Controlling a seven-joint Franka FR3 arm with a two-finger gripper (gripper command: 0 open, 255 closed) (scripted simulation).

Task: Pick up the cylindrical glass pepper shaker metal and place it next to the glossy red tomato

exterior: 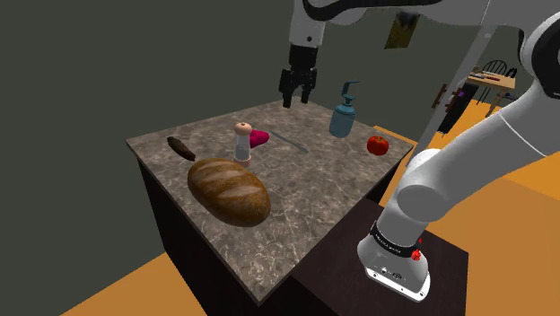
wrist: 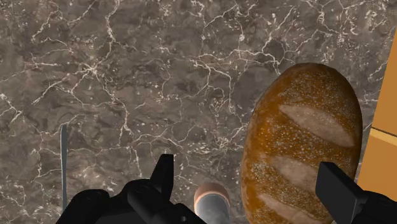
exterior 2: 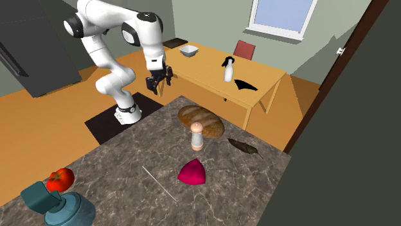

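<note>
The pepper shaker is a small clear cylinder with a pale rounded cap, standing upright on the dark marble counter. My gripper hangs open well above the counter, higher than the shaker and toward the shoulder view's right of it. In the wrist view the shaker's cap shows far below, nearer one of the spread fingers, and nothing is held. The red tomato lies near the counter's right edge. In the second exterior view I see the shaker, the tomato and the gripper.
A large bread loaf lies just in front of the shaker. A pink object lies near its far side. A thin metal rod, a teal soap dispenser and a dark object also lie on the counter.
</note>
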